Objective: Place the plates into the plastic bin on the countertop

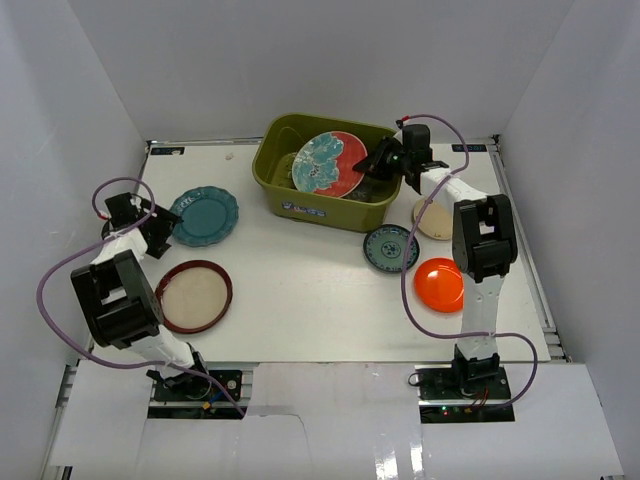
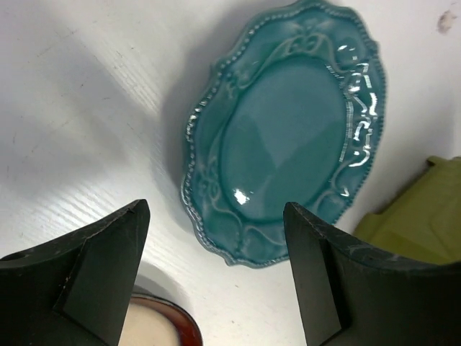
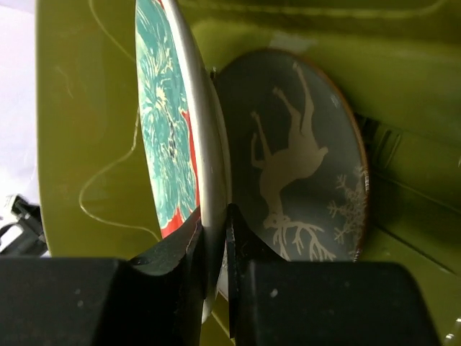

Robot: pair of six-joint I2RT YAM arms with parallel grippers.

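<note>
The olive-green plastic bin (image 1: 330, 208) stands at the back middle of the white countertop (image 1: 300, 290). My right gripper (image 1: 383, 160) is shut on the rim of the red-and-teal floral plate (image 1: 330, 163), holding it tilted inside the bin; in the right wrist view the plate (image 3: 169, 130) is edge-on between my fingers (image 3: 215, 245). The grey deer plate (image 3: 295, 158) lies in the bin behind it. My left gripper (image 1: 150, 222) is open and empty, just left of the teal scalloped plate (image 1: 205, 215), which shows in the left wrist view (image 2: 288, 137).
On the countertop lie the dark-red-rimmed cream plate (image 1: 194, 296) at the front left, the small teal patterned plate (image 1: 391, 248), the plain orange plate (image 1: 440, 285) and the small beige plate (image 1: 433, 220) near the right arm. White walls enclose the table.
</note>
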